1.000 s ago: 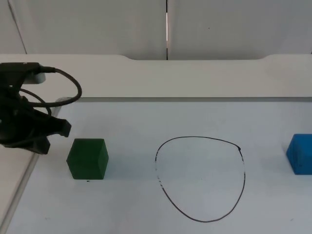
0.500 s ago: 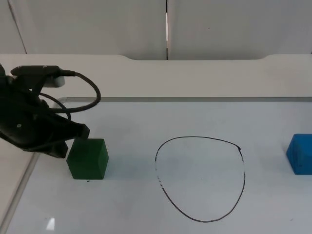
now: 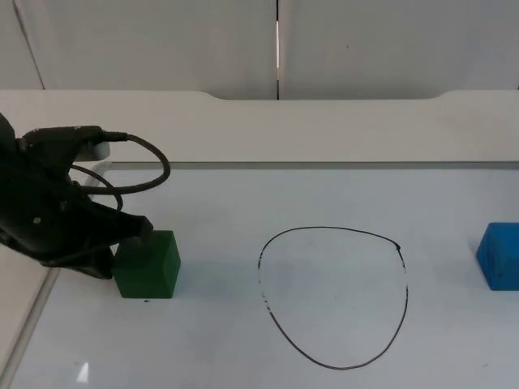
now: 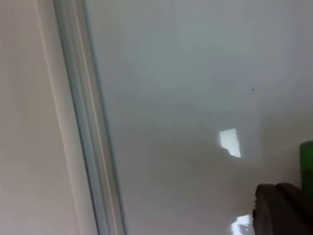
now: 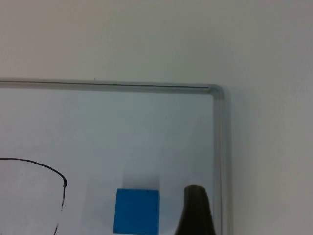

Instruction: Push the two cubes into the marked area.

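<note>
A green cube rests on the white board, left of a hand-drawn black oval outline. My left gripper sits low against the cube's upper left side, and its black body hides that edge. A sliver of the green cube appears beside the left gripper in the left wrist view. A blue cube lies at the far right of the board, outside the oval. In the right wrist view my right gripper hangs just beside the blue cube, on the side away from the oval's line.
The board has a thin raised metal frame, also seen as a rail and a rounded corner. Beyond it the plain table runs to the grey partition wall. Bare board lies between each cube and the oval.
My left arm has swung right and down from the board's left edge until its gripper meets the green cube. The cube has barely shifted. The blue cube and the oval are unchanged.
</note>
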`<state>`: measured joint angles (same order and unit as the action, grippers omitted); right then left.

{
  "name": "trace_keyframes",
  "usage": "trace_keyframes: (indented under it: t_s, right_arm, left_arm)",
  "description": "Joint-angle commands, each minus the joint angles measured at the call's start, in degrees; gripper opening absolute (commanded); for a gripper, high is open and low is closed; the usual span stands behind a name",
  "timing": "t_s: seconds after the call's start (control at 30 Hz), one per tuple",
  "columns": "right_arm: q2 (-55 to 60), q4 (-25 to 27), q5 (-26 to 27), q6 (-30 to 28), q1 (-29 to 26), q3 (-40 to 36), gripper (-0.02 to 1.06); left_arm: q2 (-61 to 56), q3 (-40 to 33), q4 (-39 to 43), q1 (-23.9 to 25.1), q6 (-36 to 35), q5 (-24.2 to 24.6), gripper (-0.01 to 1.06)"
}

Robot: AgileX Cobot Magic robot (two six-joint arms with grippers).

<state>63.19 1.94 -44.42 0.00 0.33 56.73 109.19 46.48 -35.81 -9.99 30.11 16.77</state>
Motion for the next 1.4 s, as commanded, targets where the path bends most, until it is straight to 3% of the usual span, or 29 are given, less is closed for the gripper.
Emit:
trace_keyframes:
  t_s: [0.0, 0.53, 1.13, 1.37]
  right_arm:
    - [-0.1, 0.1, 0.5, -0.7, 0.3, 0.4, 0.56]
    - [-0.1, 1.8, 0.6, -0.7, 0.3, 0.4, 0.56]
    - [-0.1, 2.5, 0.6, -0.7, 0.3, 0.4, 0.56]
    - [-0.1, 2.6, 0.6, -0.7, 0.3, 0.4, 0.56]
  left_arm:
    - [0.0, 0.1, -2.3, -0.4, -0.2, 0.6, 0.0]
    - [0.0, 0.1, -4.3, -5.3, -2.1, 0.5, 0.0]
    - [0.0, 0.0, -4.3, -5.7, -3.8, 2.0, 0.0]
    - [0.0, 0.0, -5.0, -9.4, -4.1, -0.8, 0.0]
